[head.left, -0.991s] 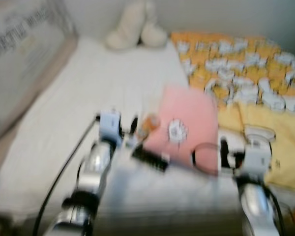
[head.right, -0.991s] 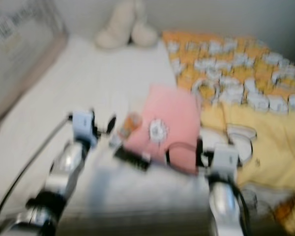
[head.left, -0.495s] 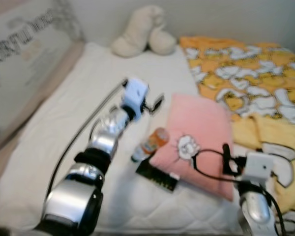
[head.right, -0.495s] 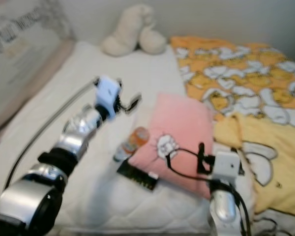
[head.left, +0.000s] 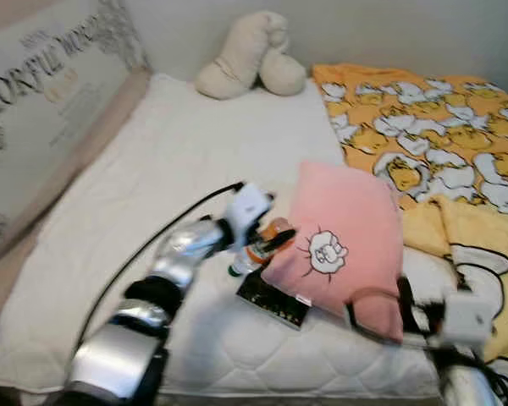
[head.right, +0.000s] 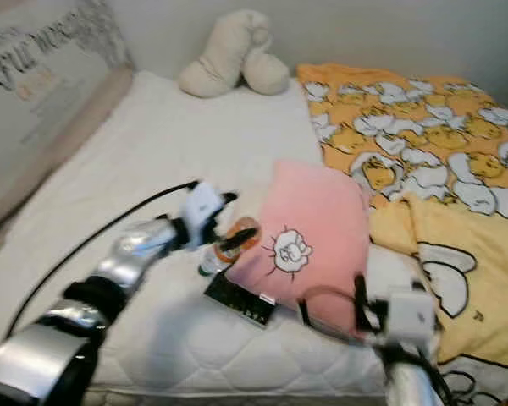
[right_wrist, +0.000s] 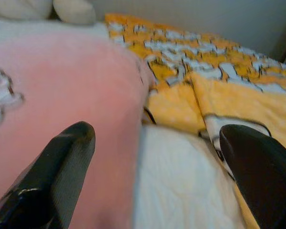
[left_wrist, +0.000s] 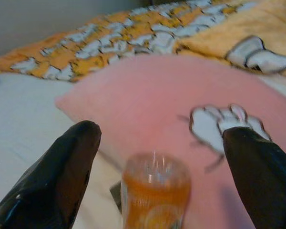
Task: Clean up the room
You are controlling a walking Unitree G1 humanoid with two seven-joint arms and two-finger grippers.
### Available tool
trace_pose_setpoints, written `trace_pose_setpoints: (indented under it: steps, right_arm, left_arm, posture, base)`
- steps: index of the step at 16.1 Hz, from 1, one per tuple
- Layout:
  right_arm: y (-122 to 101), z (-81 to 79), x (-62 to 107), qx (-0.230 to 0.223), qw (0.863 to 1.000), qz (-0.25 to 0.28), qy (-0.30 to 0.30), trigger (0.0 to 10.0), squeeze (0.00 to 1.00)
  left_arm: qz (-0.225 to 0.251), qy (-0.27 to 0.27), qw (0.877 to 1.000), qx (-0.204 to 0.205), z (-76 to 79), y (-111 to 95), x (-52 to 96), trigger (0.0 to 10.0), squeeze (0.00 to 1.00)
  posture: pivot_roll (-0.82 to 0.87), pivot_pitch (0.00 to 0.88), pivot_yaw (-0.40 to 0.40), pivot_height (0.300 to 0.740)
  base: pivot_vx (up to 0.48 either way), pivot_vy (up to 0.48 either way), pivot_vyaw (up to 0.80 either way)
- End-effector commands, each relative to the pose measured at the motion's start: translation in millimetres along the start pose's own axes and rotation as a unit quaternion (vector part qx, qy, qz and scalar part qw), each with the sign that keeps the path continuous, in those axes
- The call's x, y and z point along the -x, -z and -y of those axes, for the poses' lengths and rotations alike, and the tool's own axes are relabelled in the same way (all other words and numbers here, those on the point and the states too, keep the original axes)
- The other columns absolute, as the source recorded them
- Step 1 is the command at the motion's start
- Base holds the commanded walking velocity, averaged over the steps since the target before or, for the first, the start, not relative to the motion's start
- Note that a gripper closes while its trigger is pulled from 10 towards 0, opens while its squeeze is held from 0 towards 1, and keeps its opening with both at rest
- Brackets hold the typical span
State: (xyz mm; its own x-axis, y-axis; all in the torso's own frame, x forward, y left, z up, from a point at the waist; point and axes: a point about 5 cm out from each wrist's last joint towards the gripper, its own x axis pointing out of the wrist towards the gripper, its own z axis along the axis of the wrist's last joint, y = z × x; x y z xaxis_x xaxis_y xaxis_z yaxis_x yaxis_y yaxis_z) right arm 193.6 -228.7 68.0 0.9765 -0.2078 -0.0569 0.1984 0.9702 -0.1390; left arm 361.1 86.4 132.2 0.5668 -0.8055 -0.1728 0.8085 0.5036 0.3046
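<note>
An orange drink bottle [head.left: 259,245] lies on its side on the white mattress [head.left: 178,161], its base against a pink pillow [head.left: 343,241] with a cartoon print. My left gripper [head.left: 271,222] is open right at the bottle. In the left wrist view the bottle [left_wrist: 155,191] lies between my two black fingers [left_wrist: 66,171], untouched. A black flat device [head.left: 273,299] pokes out from under the pillow's near edge. Low at the near right, my right gripper [head.left: 419,309] is open; the right wrist view shows it [right_wrist: 157,133] beside the pillow's edge [right_wrist: 62,81].
A cream plush toy [head.left: 245,55] lies at the head of the bed. A yellow and orange cartoon blanket [head.left: 432,127] covers the right side. A large lettered cushion [head.left: 42,101] leans along the left side. A black cable trails along my left arm.
My left arm has moved level across the mattress, bringing its open gripper around the bottle. My right arm has dropped lower and nearer. The picture has sharpened and shifted slightly.
</note>
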Motion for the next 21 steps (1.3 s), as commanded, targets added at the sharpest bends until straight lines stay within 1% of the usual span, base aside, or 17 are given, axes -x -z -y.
trace_pose_setpoints:
  steps: [1, 3, 4, 6, 8, 9, 10, 11, 12, 14, 15, 17, 18, 21]
  right_arm:
    - [-3.3, -2.2, 0.0, -0.005, 1.000, 0.003, -0.027, 10.0, 0.00]
    - [0.9, -2.3, 2.3, -0.003, 0.999, -0.009, -0.037, 10.0, 0.00]
    - [1.6, -4.7, 2.0, -0.001, 0.999, -0.012, -0.045, 10.0, 0.00]
    - [0.7, -7.3, 2.3, -0.001, 0.999, -0.013, -0.053, 10.0, 0.00]
    - [2.6, -10.1, 4.6, -0.005, 0.998, -0.018, -0.061, 10.0, 0.00]
    - [2.6, -12.8, 5.6, -0.011, 0.997, -0.018, -0.069, 10.0, 0.00]
    - [2.0, -14.0, 5.9, -0.014, 0.997, -0.017, -0.073, 10.0, 0.00]
    - [-0.4, -18.4, 7.3, -0.027, 0.995, -0.016, -0.093, 10.0, 0.00]
    - [-1.4, -19.5, 7.9, -0.029, 0.995, -0.015, -0.097, 10.0, 0.00]
    - [-1.6, -19.9, 9.1, -0.026, 0.995, -0.016, -0.099, 10.0, 0.00]
    - [-1.6, -19.9, 9.1, -0.026, 0.995, -0.016, -0.099, 10.0, 0.00]
    - [-0.5, -19.0, 11.3, -0.019, 0.995, -0.018, -0.096, 10.0, 0.00]
    - [-0.1, -18.5, 12.2, -0.018, 0.995, -0.019, -0.096, 10.0, 0.00]
    - [0.0, -18.1, 13.4, -0.015, 0.995, -0.021, -0.097, 10.0, 0.00]
  left_arm:
    - [0.001, 0.024, 0.999, -0.030, 2.1, -1.7, 1.4, 10.0, 0.00]
    - [-0.014, 0.028, 0.999, -0.032, 6.2, 5.4, 1.7, 10.0, 0.00]
    - [-0.020, 0.024, 0.999, -0.033, 11.5, 10.4, -0.1, 10.0, 0.00]
    - [-0.026, 0.018, 0.999, -0.040, 13.8, 13.7, -0.1, 10.0, 0.00]
    - [-0.052, 0.033, 0.997, -0.053, 19.3, 23.0, 2.1, 10.0, 0.00]
    - [-0.073, 0.032, 0.995, -0.067, 23.6, 29.1, 1.0, 10.0, 0.00]
    - [-0.080, 0.029, 0.994, -0.073, 24.8, 30.6, 0.1, 10.0, 0.00]
    - [-0.092, 0.022, 0.993, -0.076, 27.2, 32.6, -3.2, 10.0, 0.00]
    - [-0.093, 0.019, 0.993, -0.072, 28.1, 32.4, -5.2, 10.0, 0.00]
    - [-0.101, 0.006, 0.992, -0.079, 28.8, 30.7, -10.5, 10.0, 0.00]
    - [-0.101, 0.006, 0.992, -0.079, 28.8, 30.7, -10.5, 10.0, 0.00]
    - [-0.113, -0.042, 0.988, -0.093, 20.3, 26.8, -13.6, 10.0, 0.00]
    - [-0.115, -0.060, 0.987, -0.093, 16.9, 25.8, -13.7, 10.0, 0.00]
    - [-0.119, -0.074, 0.986, -0.087, 17.5, 25.8, -16.2, 10.0, 0.00]
  posture:
    - [-0.03, 0.000, -0.006, 0.740]
    - [-0.03, 0.000, -0.009, 0.740]
    - [-0.03, 0.000, -0.011, 0.740]
    - [-0.03, 0.000, -0.012, 0.740]
    - [-0.02, 0.000, -0.013, 0.740]
    - [-0.02, 0.000, -0.013, 0.740]
    - [-0.03, 0.000, -0.013, 0.740]
    - [-0.03, 0.000, -0.013, 0.740]
    - [-0.03, 0.000, -0.013, 0.740]
    - [-0.04, 0.000, -0.009, 0.740]
    - [-0.04, 0.000, -0.009, 0.740]
    - [-0.05, 0.000, -0.003, 0.740]
    - [-0.06, 0.000, -0.003, 0.740]
    - [-0.06, 0.000, -0.002, 0.740]
  base:
    - [0.000, 0.000, 0.00]
    - [0.000, 0.000, 0.00]
    - [0.000, 0.000, 0.00]
    - [0.000, 0.000, 0.00]
    - [0.000, 0.000, 0.00]
    - [0.000, 0.000, 0.00]
    - [0.000, 0.000, 0.00]
    - [0.000, 0.000, 0.00]
    - [0.000, 0.000, 0.00]
    - [0.000, 0.000, 0.00]
    - [0.000, 0.000, 0.00]
    - [0.000, 0.000, 0.00]
    - [0.000, 0.000, 0.00]
    - [0.000, 0.000, 0.00]
